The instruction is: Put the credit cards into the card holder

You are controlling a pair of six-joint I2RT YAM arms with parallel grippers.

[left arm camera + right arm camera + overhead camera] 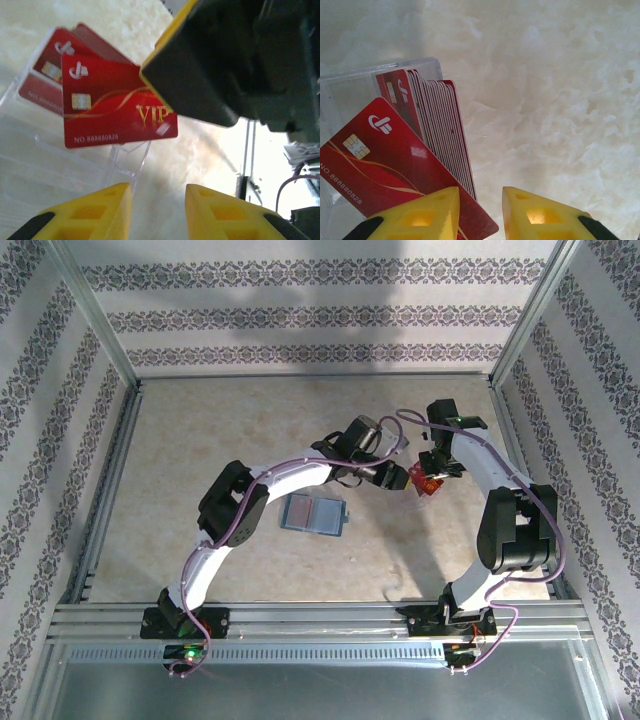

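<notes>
Credit cards (440, 130): red, standing on edge in a clear box (350, 90) on the table (560, 100), right of centre; one front card (115, 110) tilted out of the row.
Card holder (315, 513): lying open and flat, mid-table, well apart from the clear box.
Left gripper (158, 210): fingers spread, nothing between, facing the front card.
Right gripper (480, 215): fingers partway apart; corner of the front card at the gap; pinched or merely resting there, cannot tell.
Handling: probably light, thin, stiff and slick-faced; prone to sliding or twisting in a loose hold.
Where to grip: likely best across both faces near a free short edge, clear of the neighbours.
</notes>
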